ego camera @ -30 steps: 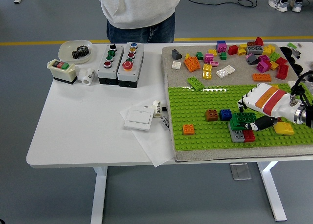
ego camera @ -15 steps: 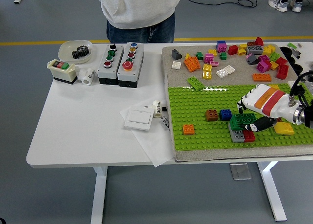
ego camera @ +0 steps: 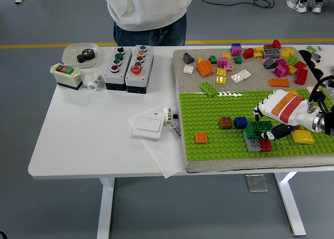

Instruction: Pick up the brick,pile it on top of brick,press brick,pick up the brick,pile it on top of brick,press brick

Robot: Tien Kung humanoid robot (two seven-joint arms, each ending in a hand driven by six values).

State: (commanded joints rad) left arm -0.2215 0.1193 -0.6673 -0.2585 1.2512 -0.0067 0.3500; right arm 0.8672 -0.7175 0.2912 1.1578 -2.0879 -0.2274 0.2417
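Note:
A dark green brick point(ego camera: 258, 128) sits on top of a grey brick point(ego camera: 252, 143) and a red brick point(ego camera: 266, 144) on the light green baseplate point(ego camera: 214, 137). My right hand point(ego camera: 271, 121), white with a red and orange band, comes in from the right; its fingers curl over the green brick from behind and its black thumb lies along the brick's near side. A yellow brick point(ego camera: 303, 137) lies just under the wrist. Brown point(ego camera: 226, 122), blue point(ego camera: 240, 121) and orange point(ego camera: 201, 138) bricks stand alone on the plate. My left arm is out of sight.
Several loose bricks point(ego camera: 245, 64) lie on the grey mat behind the plate. Left of it are a white switch point(ego camera: 147, 128) on paper, two button boxes point(ego camera: 128, 67), a bowl with a gear point(ego camera: 80, 54) and a small green-red switch box point(ego camera: 66, 74). A person point(ego camera: 146, 12) stands at the far side.
The hand has stayed essentially still; the green brick stays on the stack.

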